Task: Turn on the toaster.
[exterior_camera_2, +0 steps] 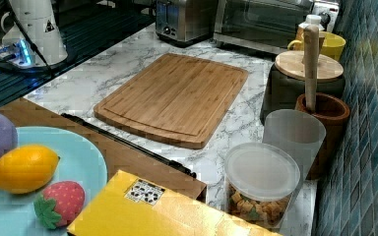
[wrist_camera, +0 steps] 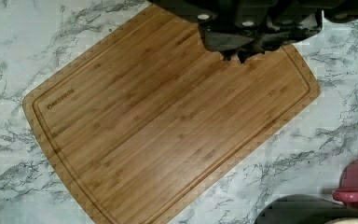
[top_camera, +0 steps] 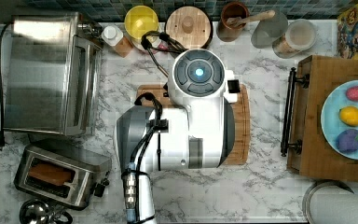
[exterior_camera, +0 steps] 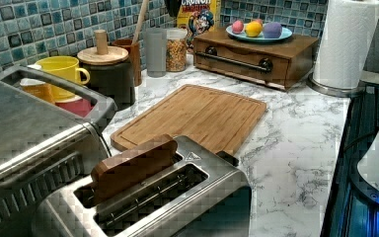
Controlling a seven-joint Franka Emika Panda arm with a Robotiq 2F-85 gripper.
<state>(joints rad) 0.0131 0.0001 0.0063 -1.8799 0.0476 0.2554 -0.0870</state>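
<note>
Arm [top_camera: 186, 130] is folding over itself above the middle of the counter [top_camera: 261, 186], wrist pointing straight down over the cutting board [wrist_camera: 168, 121]. Toaster oven [top_camera: 46, 74] is sitting at the top view's left, w/ the toaster [top_camera: 60, 172] just below it in the top view (a brown slice [top_camera: 50, 173] is standing in one slot), well apart from the arm. Gripper [wrist_camera: 240, 56] is hanging above the board's edge, fingertips looking closed together, holding nothing.
</note>
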